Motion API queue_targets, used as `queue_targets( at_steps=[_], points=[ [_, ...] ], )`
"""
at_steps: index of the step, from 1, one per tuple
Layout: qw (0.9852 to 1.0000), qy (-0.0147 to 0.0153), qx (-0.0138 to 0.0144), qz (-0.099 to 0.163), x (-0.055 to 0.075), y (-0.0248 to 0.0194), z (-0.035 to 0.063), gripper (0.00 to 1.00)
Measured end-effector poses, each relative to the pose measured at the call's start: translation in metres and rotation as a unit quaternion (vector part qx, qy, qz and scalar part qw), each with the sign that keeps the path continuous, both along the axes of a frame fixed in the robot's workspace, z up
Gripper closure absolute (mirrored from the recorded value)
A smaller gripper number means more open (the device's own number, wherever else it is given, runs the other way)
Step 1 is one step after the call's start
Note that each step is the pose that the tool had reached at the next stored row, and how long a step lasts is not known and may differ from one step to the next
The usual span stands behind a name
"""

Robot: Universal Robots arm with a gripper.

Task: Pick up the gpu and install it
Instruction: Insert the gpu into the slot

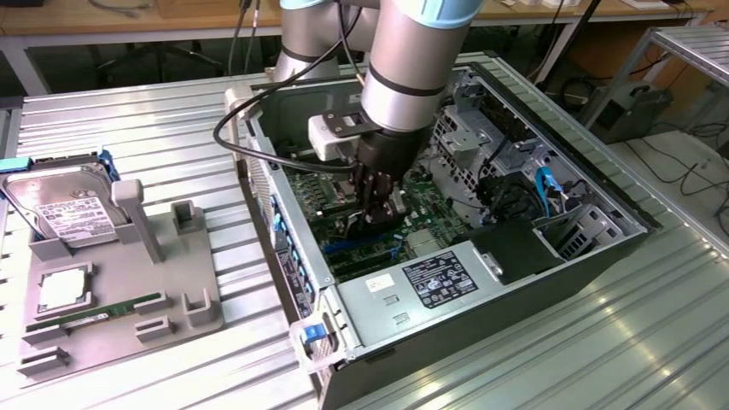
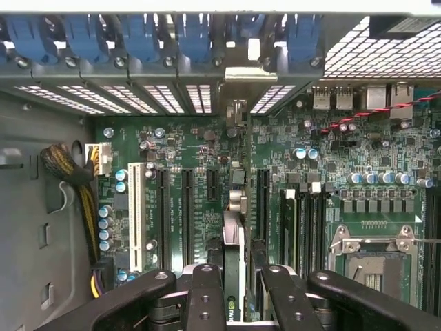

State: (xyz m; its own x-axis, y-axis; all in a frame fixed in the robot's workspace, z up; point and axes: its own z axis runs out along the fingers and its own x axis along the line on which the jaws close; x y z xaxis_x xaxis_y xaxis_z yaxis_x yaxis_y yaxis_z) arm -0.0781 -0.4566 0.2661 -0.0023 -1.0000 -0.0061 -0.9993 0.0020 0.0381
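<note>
My gripper (image 1: pixel 376 207) reaches down inside the open computer case (image 1: pixel 592 184), low over the green motherboard (image 1: pixel 428 209). It is shut on the gpu (image 1: pixel 371 227), a thin dark card held upright on its edge. In the wrist view the gpu (image 2: pixel 234 234) shows edge-on between the two black fingers (image 2: pixel 207 289) of my gripper (image 2: pixel 240 277). The card runs along the motherboard (image 2: pixel 344 158) between two long black slots (image 2: pixel 186 214). Its pale metal bracket (image 2: pixel 250 74) sits at the rear slot openings under the blue latches (image 2: pixel 193 34). Whether its bottom edge is seated in a slot is hidden.
A silver power supply (image 1: pixel 439 278) fills the case's near corner, with drive cages (image 1: pixel 479 137) on the exterior view's right. Outside, on the exterior view's left, a grey fixture tray (image 1: pixel 137 333) carries a hard drive (image 1: pixel 68 209), a green memory stick (image 1: pixel 97 309) and a processor (image 1: pixel 63 290).
</note>
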Motion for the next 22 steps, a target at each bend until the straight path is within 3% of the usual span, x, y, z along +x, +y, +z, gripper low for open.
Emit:
queue_targets(
  at_steps=[22],
  points=[
    [1.0,0.0,0.0001,0.0,-0.003,0.0002,-0.0111,0.74]
  ],
)
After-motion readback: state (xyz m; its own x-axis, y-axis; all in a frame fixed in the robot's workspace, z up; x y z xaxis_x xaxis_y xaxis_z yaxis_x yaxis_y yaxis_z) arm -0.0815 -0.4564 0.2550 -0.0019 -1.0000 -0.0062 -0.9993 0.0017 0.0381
